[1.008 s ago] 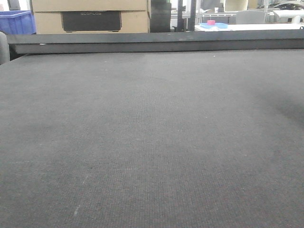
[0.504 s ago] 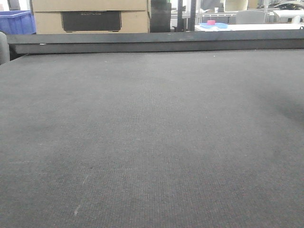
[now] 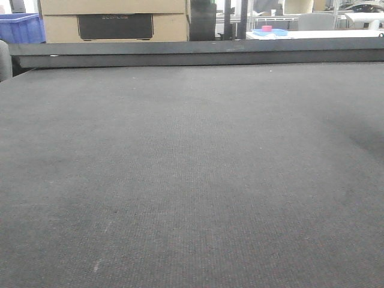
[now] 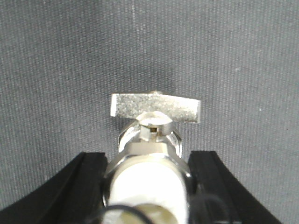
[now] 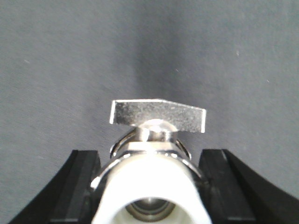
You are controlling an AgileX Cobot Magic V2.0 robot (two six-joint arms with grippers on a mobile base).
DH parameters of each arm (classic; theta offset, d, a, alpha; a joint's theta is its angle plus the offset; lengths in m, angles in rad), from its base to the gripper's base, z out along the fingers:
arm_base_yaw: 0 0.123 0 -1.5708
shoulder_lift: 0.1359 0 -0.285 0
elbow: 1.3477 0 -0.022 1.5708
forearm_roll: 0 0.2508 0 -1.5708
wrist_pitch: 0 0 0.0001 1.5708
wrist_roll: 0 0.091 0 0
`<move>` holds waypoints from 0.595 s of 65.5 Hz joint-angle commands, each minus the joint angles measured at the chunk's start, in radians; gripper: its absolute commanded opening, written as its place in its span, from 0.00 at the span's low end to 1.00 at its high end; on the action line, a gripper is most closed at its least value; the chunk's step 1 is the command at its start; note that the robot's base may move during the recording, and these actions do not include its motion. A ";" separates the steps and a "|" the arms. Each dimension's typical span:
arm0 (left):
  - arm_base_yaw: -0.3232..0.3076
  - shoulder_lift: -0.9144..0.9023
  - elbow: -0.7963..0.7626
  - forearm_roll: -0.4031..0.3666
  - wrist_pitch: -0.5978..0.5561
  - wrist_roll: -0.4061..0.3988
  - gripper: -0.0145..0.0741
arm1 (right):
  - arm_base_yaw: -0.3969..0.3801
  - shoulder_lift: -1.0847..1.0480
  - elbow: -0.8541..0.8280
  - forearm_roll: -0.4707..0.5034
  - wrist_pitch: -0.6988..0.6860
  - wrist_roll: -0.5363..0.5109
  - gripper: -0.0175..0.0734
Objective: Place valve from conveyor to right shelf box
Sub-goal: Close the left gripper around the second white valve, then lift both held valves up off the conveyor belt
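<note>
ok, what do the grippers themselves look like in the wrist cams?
Left gripper: two matte black fingers with curved outer edges, and a thin black cable crossing the bottom. Right gripper: same black fingers, no cable or markings visible.

Far background, front view:
- Tan cardboard box (image 3: 114,21), top left, with a dark rectangular panel (image 3: 115,26) on its face.
- Blue plastic crate (image 3: 21,28) just left of the box.
- Black upright (image 3: 203,20) right of the box.
- White counter (image 3: 324,34), top right, carrying a blue tray (image 3: 277,32) with a small pink object (image 3: 267,28) on it.
</note>
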 commanded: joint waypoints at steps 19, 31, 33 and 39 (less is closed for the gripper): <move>0.002 -0.282 0.011 -0.247 -0.182 0.127 0.04 | -0.003 -0.131 0.031 0.009 -0.175 -0.008 0.01; 0.002 -0.414 0.060 -0.341 -0.289 0.182 0.04 | -0.003 -0.213 0.131 0.009 -0.284 -0.010 0.01; 0.002 -0.441 0.080 -0.341 -0.311 0.182 0.04 | -0.003 -0.229 0.151 0.009 -0.317 -0.010 0.01; 0.002 -0.525 0.157 -0.341 -0.391 0.182 0.04 | -0.003 -0.289 0.229 0.009 -0.406 -0.010 0.01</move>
